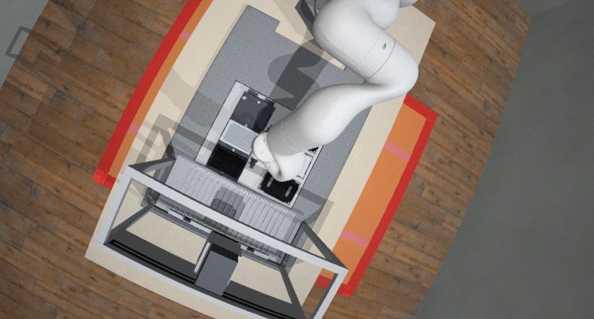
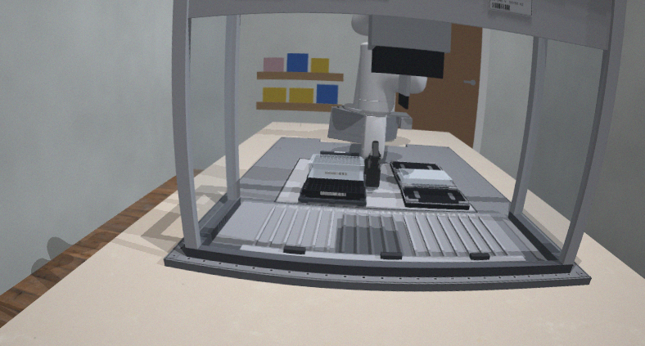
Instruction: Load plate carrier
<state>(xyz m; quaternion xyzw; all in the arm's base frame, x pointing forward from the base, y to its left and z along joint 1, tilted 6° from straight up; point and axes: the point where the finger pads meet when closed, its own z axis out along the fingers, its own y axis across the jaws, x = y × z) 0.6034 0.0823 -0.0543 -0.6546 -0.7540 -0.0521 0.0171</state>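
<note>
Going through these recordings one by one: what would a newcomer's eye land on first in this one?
The bulky white arm sweeping down from the top view's upper edge stands out first, its open gripper low between the row of plates and the dark carrier. Next comes the instrument's grey frame, which fills the exterior view, standing over the ribbed loading rails.
</note>
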